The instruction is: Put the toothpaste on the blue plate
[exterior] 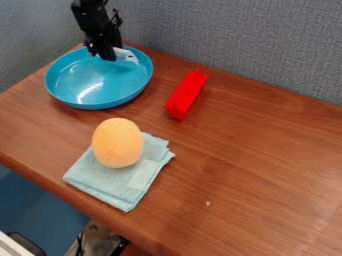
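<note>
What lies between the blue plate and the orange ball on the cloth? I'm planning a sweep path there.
Nothing: in the camera view only bare wooden table shows between the blue plate and the orange ball on the cloth.

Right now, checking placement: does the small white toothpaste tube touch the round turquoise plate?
Touching: the camera view shows the toothpaste tube lying on the plate's far rim.

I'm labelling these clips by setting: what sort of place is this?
Probably a lab or office test bench: a wooden table against a grey fabric partition, with unrelated props, a blue plate and red bar.
</note>
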Motion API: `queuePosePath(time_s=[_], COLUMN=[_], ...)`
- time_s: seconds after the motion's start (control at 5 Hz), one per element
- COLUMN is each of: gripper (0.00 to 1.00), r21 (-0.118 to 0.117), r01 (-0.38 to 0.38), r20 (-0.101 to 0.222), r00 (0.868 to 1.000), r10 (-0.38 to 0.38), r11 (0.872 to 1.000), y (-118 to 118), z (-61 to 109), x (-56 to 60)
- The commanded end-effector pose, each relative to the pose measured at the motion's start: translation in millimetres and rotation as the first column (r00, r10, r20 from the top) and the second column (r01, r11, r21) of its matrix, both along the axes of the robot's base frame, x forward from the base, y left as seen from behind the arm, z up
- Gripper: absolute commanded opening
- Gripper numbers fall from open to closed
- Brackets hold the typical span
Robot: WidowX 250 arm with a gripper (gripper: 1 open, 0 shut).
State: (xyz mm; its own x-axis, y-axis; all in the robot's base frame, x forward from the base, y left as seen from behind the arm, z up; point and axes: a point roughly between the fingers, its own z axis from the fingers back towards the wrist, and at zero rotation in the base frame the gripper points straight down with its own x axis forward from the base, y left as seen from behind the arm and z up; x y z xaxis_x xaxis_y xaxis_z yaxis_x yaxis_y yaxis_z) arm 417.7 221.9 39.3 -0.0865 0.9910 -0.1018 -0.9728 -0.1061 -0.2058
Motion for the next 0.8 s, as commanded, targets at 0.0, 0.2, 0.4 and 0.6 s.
queuePosePath(time_s=[0.0, 0.2, 0.4, 0.6], gripper=[0.0, 0.0, 0.0, 0.0], r21=[0.041, 0.044, 0.043, 0.041], r01=[-0.008, -0.007, -0.006, -0.005], r20=[0.045, 0.042, 0.041, 0.04], r00=[0.999, 0.999, 0.999, 0.999], r10=[0.006, 0.005, 0.004, 0.003], r11=[0.999, 0.999, 0.999, 0.999], y=[8.8, 8.9, 9.0, 9.0], z=[22.2, 21.0, 21.9, 22.9], x=[3.2, 2.8, 2.7, 2.5])
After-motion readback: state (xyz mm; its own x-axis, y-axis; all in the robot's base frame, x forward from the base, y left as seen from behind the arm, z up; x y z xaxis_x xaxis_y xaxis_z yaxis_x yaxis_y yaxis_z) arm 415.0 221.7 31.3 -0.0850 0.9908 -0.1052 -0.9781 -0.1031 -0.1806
